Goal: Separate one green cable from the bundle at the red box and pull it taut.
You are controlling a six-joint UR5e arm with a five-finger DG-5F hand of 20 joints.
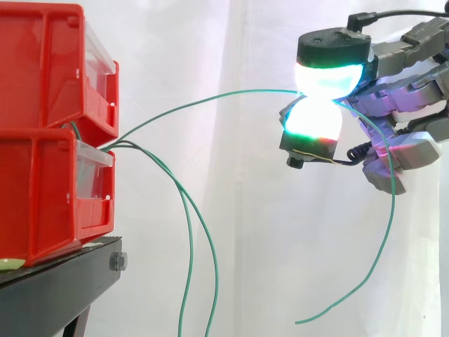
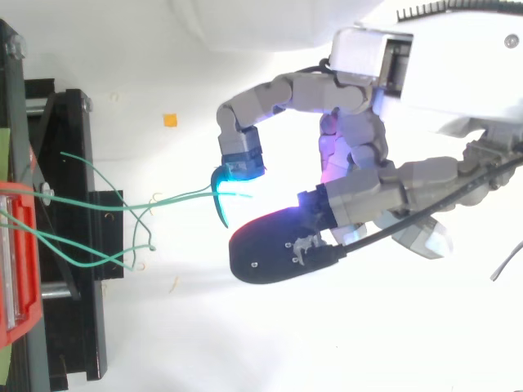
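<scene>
White curtain hangs behind the red box (image 1: 42, 189) on the black stand (image 1: 63, 281). The robot hand (image 2: 359, 143) pinches one green cable (image 1: 210, 100), well away from the box. The cable sags a bit, so I think the next move is to pull farther away.

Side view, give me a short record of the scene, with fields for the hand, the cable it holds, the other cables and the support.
hand: shut on one green cable, pinched between two glowing pads
cable path: curves from the red bins up to the hand, not taut; free end hangs below the hand
other cables: two green, drooping from the bins
support: two bins stacked on a black stand
</scene>
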